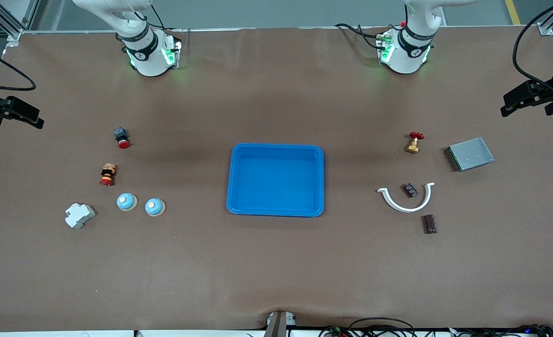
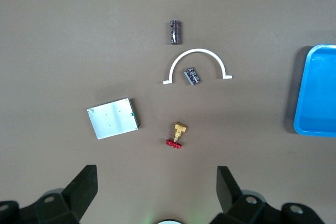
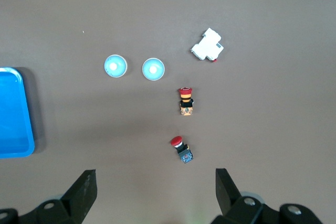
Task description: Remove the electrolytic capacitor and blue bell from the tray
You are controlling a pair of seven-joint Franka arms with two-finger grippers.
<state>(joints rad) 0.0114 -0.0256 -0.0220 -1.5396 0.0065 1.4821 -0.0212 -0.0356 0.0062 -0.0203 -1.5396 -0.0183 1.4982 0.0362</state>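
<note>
A dark cylindrical capacitor lies toward the left arm's end of the table, nearer to the front camera than a white arc. It also shows in the left wrist view. Two pale blue bells sit side by side toward the right arm's end, and show in the right wrist view. A blue tray lies at the table's middle. My left gripper is open and empty, high over bare table beside a brass valve. My right gripper is open and empty, high over bare table beside a red push button.
At the left arm's end: white arc around a small dark module, brass valve with red handle, grey metal box. At the right arm's end: red push button, striped button, white breaker.
</note>
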